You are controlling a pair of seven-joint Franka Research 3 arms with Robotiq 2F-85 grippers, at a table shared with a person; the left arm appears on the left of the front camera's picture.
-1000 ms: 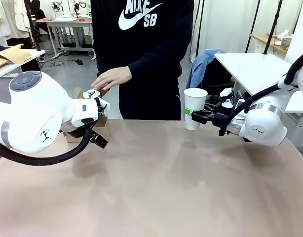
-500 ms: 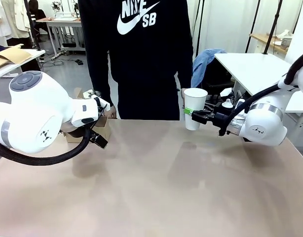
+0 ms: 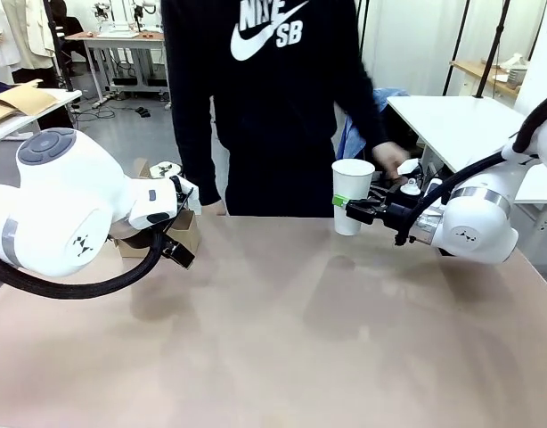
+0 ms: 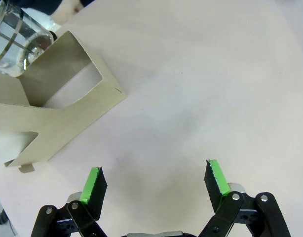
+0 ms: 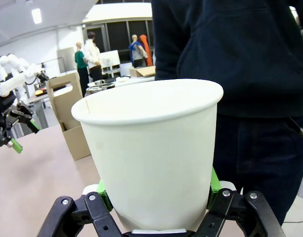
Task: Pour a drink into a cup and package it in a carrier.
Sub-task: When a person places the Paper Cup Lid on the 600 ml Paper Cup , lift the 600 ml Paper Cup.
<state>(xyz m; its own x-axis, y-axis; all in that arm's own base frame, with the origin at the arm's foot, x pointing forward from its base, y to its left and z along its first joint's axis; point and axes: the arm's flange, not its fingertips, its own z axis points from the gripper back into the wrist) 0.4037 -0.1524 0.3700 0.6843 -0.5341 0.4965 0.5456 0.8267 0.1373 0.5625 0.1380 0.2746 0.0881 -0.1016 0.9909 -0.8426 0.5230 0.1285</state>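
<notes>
Two grippers are working at opposite ends of the table (image 3: 282, 339): the right gripper (image 5: 156, 200) is pinching the cup (image 5: 151, 148) upright by its lower wall, mouth open, while the left gripper (image 4: 154, 180) is hanging spread and empty over bare table top. Just beyond the left one the carrier (image 4: 57, 113) is lying with the glass jug (image 4: 16, 34) close behind it, so that arm is sitting far nearer the jug, well apart from the cup. The jug is being cut off at the picture's corner, so whether the drink is in it is hard to tell, and the person's hand (image 3: 394, 160) is blurring behind the cup.

Carrier (image 4: 67, 106) far left on table (image 3: 300, 339), jug (image 4: 16, 42) behind it; cup (image 3: 352, 192) right, above table
</notes>
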